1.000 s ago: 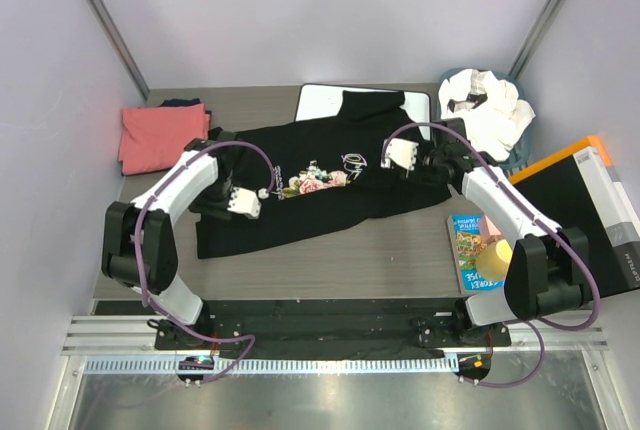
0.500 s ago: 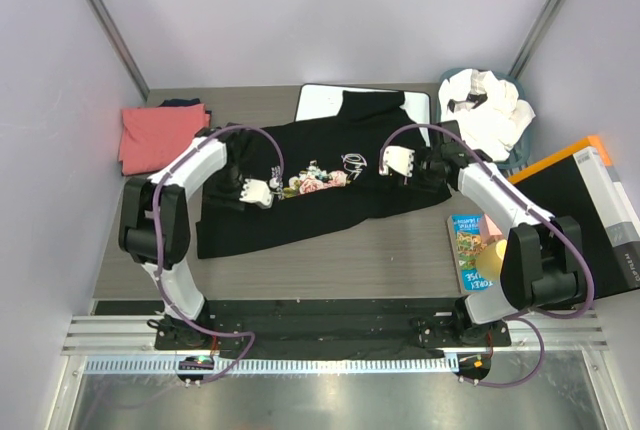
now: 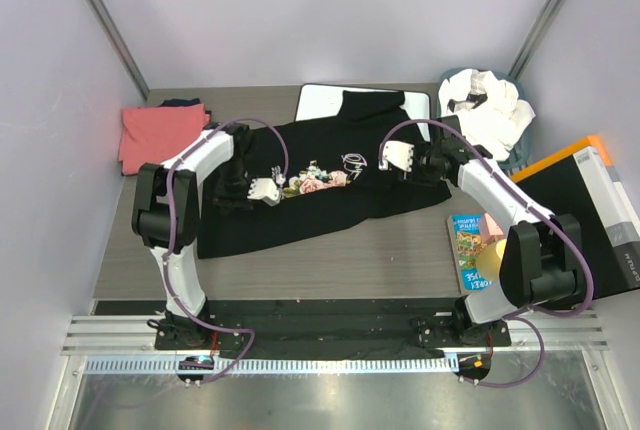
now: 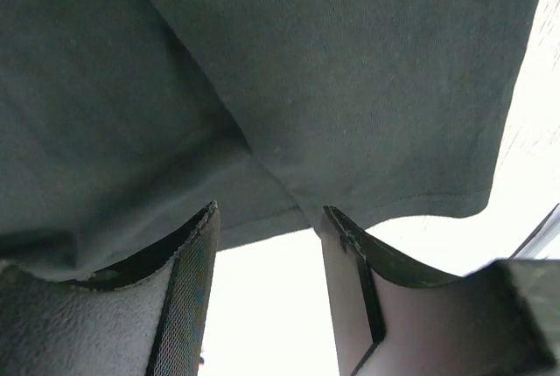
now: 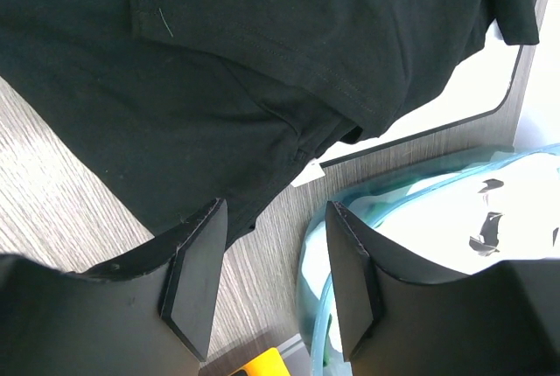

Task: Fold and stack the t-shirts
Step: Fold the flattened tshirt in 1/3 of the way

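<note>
Top view: the black t-shirt [image 3: 300, 215] is spread flat across the middle of the table [image 3: 330, 265], rose print and white script facing up. Its upper edge overlaps the white board [image 3: 320, 102] at the top centre. The coral-pink t-shirt [image 3: 158, 138] is folded at the upper left. The white t-shirts [image 3: 492, 110] are bundled at the upper right inside a pale blue tub [image 5: 308, 271]. A book [image 3: 466, 246] and a black-and-orange box [image 3: 585, 205] are seen at the right edge.

Left gripper [image 3: 265, 190]: positioned over the black shirt, just left of the print. In the left wrist view the jaws are parted at a moderate width. Nothing is seen between them; dark cloth fills the upper frame and its hem runs across the tips. Whether the tips touch the cloth cannot be told.

Right gripper [image 3: 393, 157]: positioned over the right part of the shirt, just right of the script. In the right wrist view the jaws are likewise parted and nothing is gripped. The shirt's folded edge lies beyond the tips, with the board corner and the tub rim at the right of the frame.
</note>
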### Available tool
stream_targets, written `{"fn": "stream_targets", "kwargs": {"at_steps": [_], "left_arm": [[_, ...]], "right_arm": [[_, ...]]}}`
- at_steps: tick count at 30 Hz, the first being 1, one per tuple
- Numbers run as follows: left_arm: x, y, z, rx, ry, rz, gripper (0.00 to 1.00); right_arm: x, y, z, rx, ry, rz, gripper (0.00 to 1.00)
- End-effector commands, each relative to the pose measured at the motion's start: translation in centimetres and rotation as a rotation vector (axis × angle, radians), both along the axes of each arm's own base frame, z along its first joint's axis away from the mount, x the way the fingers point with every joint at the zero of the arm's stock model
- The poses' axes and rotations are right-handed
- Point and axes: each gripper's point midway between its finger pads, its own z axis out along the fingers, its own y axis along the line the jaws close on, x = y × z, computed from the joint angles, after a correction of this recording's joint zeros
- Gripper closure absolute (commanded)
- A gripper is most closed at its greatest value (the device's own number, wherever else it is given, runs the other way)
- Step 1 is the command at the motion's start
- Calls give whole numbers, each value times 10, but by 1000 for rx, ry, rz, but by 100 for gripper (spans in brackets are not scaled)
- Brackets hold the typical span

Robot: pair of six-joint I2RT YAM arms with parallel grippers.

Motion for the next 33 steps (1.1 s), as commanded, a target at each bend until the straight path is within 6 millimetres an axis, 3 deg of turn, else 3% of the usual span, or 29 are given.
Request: {"fn": "stream_targets", "kwargs": {"at_steps": [1,14,20,26,28,33], "left_arm": [[-2,-6,1,-35,35,38,50],[-2,-5,-22,-7,98,62,51],[-4,-7,-25,-1,129,73,56],[-9,-5,-23,7,152,74,71],[-9,-5,-21,9,155,74,82],[-12,-3,-19,23,167,76,100]], "right_arm": [[12,4,18,19,-47,7,46],[19,5,21,25,-62,3,47],[21,6,19,26,-59,6,47],[17,10,7,12,-39,65,44],[18,15,4,16,-37,95,42],[23,44,-5,55,-31,175,39]]}}
